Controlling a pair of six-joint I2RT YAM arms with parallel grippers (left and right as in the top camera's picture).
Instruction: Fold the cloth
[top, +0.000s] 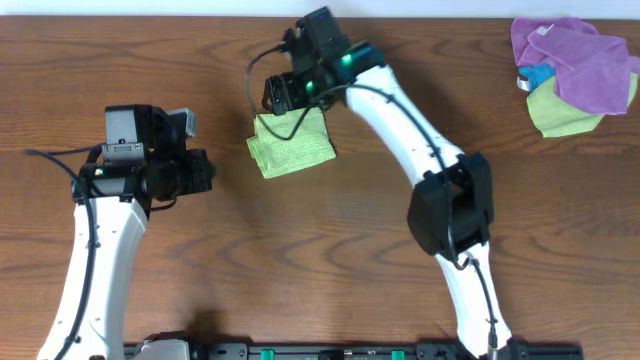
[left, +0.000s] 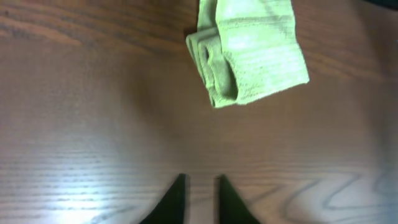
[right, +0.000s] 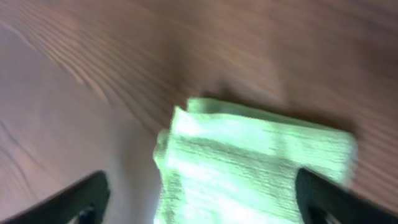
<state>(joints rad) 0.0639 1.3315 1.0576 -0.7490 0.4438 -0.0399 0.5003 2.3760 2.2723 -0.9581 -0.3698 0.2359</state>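
Cloth (top: 290, 143) looks folded, so I reckon that's why my right gripper (right: 202, 186) hangs spread wide over it; left gripper (left: 199, 193), 9 o'clock of it, barely parted, empty.

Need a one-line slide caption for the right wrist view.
Right hand, open wide, over the folded green cloth lying on the wooden table.

The right gripper (top: 288, 100) hid the upper edge of the cloth (top: 295, 150) from overhead, the left wrist view cut off the cloth's far end at its top edge, and the blurred right wrist view lost its near part below the frame, showing the rest between dark fingertips (right: 84, 196).
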